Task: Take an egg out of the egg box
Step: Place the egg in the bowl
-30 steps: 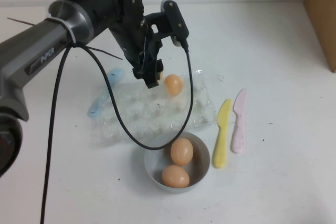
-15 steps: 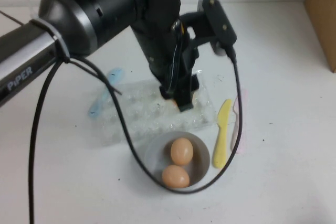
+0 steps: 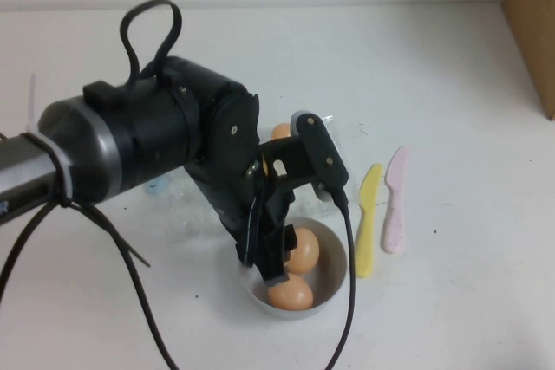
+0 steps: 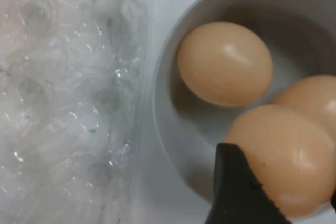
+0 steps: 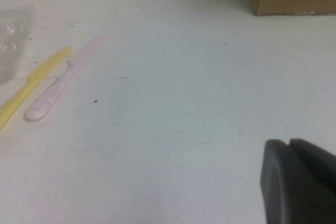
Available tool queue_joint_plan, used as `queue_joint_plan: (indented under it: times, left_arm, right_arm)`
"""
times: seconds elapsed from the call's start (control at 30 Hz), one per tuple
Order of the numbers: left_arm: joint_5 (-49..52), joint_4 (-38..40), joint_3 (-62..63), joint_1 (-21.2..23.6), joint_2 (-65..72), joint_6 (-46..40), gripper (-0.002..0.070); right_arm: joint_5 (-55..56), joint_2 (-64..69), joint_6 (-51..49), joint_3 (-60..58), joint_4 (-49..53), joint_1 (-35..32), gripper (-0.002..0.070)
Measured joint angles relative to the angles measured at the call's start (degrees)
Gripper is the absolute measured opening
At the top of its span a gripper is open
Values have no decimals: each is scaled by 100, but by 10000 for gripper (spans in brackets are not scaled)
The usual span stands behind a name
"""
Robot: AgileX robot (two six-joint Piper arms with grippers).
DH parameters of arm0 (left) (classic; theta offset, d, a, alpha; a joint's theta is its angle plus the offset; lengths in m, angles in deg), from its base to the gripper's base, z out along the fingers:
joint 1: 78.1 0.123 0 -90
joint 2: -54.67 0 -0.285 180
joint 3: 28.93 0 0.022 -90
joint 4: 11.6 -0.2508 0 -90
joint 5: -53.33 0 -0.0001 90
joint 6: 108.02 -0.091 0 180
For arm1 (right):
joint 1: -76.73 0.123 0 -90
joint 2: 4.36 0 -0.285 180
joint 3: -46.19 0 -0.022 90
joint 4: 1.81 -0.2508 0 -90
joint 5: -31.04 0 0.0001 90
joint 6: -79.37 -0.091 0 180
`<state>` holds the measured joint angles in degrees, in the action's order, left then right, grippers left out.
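Observation:
My left gripper [image 3: 273, 268] hangs over the near-left rim of the pale grey bowl [image 3: 334, 282]. In the left wrist view the left gripper [image 4: 286, 192] is shut on a tan-orange egg [image 4: 286, 156] held just above the bowl [image 4: 163, 103]. Two more eggs lie in the bowl [image 3: 303, 249] [image 3: 291, 294]. The clear plastic egg box [image 4: 68, 103] lies beside the bowl, mostly hidden by the arm in the high view [image 3: 336, 146]. One egg [image 3: 279, 130] still sits in its far row. My right gripper [image 5: 289, 145] is shut and empty, low over bare table.
A yellow plastic knife [image 3: 367, 218] and a pink one [image 3: 395, 197] lie right of the bowl; they also show in the right wrist view [image 5: 31, 80] [image 5: 63, 80]. A cardboard box [image 3: 533, 23] stands at the far right.
My left arm has moved from the far row of the egg box toward me and down, carrying an egg over the bowl. The right arm has not visibly moved.

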<state>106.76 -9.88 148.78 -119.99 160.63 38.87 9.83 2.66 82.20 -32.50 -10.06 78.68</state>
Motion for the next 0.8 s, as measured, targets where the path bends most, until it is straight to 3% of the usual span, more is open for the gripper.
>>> queue_joint_plan:
  times: [0.2,0.37,0.57,0.8]
  left_arm:
    - [-753,28,-108,0,10,0,307]
    - [-726,-6,-119,0,10,0,308]
    - [-493,-30,-122,0,57,13,394]
    - [-474,-40,-122,0,57,73,440]
  right_arm:
    - [0,0,0,0,0,0,-18]
    - [0,0,0,0,0,0,-18]
    - [0,0,0,0,0,0,-18]
    - [0,0,0,0,0,0,-18]
